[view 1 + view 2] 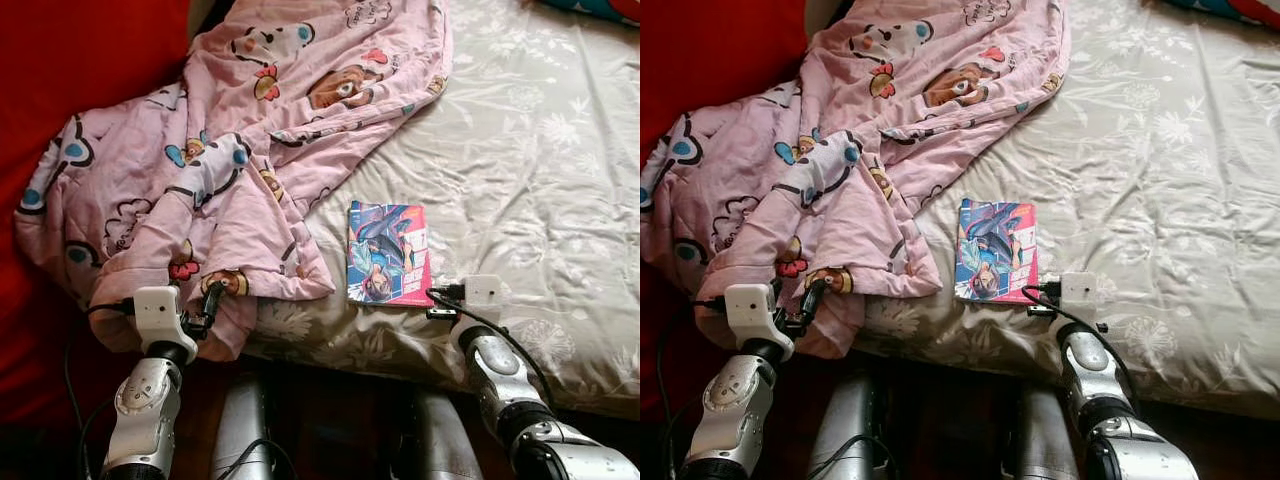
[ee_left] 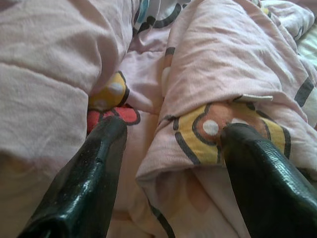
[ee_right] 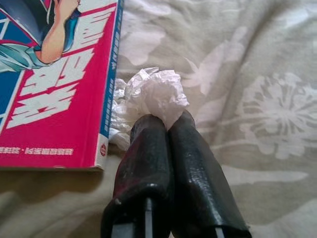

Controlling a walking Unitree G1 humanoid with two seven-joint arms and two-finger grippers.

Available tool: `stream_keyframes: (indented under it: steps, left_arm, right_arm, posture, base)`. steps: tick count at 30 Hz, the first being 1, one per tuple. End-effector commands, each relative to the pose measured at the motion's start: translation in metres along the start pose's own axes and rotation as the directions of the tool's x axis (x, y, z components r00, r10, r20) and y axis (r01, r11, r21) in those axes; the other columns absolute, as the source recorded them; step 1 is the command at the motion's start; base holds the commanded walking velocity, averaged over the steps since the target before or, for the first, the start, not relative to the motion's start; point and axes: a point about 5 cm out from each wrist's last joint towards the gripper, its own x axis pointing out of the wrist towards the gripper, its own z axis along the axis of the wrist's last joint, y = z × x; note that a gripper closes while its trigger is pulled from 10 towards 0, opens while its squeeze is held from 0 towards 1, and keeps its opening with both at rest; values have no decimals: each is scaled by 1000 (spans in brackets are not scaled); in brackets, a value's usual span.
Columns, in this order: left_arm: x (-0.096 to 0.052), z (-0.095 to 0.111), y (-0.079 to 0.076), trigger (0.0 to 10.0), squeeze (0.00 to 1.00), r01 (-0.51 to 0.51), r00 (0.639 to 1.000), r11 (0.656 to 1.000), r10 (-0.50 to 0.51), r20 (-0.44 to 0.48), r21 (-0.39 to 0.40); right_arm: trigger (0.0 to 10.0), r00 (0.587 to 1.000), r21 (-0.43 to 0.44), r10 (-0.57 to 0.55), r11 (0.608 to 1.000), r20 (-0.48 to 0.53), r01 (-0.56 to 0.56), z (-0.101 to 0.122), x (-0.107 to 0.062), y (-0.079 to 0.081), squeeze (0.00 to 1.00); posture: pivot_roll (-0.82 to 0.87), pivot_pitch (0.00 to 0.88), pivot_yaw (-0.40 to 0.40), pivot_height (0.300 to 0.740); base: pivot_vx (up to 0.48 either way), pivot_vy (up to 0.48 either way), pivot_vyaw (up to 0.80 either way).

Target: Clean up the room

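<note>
R gripper (image 3: 163,124) fingers pinched on tissue wad (image 3: 151,91), beside book (image 3: 54,79) edge; L gripper (image 2: 173,144) fingers spread, straddling blanket (image 2: 223,74) fold.

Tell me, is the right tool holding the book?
No, the right tool is shut on a crumpled white tissue that lies just beside the book on the bedsheet.
</note>
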Motion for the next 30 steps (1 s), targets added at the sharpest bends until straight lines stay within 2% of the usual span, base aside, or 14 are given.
stream_keyframes:
  steps: [1,6,13,16,19,21,25,26,28,29,30]
  left_arm:
    - [-8,-14,3,10000,0,-23,998,1000,22,-54,-7]
    - [-9,-20,5,10000,0,-40,997,999,39,-72,-10]
    - [-14,-33,15,10000,0,-88,989,996,86,-121,-8]
    - [-14,-38,23,10000,0,-122,981,993,120,-152,-4]
    - [-15,-40,28,10000,0,-133,978,991,131,-165,-2]
    - [-15,-43,36,10000,0,-146,971,989,146,-189,15]
    - [-16,-46,45,10000,0,-156,964,987,158,-215,26]
    - [-15,-46,47,10000,0,-152,963,988,156,-220,31]
    - [-15,-46,47,10000,0,-152,963,988,156,-221,32]
    - [-14,-46,47,10000,0,-150,963,988,154,-221,32]
    - [-14,-47,47,10000,0,-148,963,988,152,-221,33]
  right_arm:
    - [0,1000,14,-9,1000,-18,10,-11,-5,-2,0]
    - [0,1000,27,-29,999,3,29,-12,-7,-6,0]
    - [0,991,47,-47,998,127,42,-1,-10,-13,0]
    - [0,980,30,3,999,201,-10,8,-10,-6,0]
    - [0,973,17,29,999,230,-34,11,-10,0,0]
    - [0,958,3,65,998,281,-69,15,-13,9,0]
    - [0,951,33,32,998,307,-44,15,-16,12,0]
    - [9059,954,3,22,1000,300,-24,10,-19,10,0]
    - [9059,955,-8,23,1000,296,-22,9,-19,10,0]
    - [10000,959,23,-28,999,281,22,1,-24,0,0]
    - [10000,961,36,-48,999,273,39,-3,-26,-4,0]
  posture:
    - [125,299,2,587]
    - [119,268,-3,587]
    - [99,198,-8,587]
    - [99,175,-1,587]
    - [102,161,4,587]
    - [95,136,22,587]
    - [88,99,41,587]
    - [81,73,51,587]
    - [81,73,51,587]
    - [61,43,54,587]
    - [61,43,54,587]
  base:
    - [0,0,0]
    - [0,0,0]
    - [0,0,0]
    - [0,0,0]
    - [0,0,0]
    - [0,0,0]
    - [0,0,0]
    - [0,0,0]
    - [0,0,0]
    - [0,0,0]
    - [0,0,0]
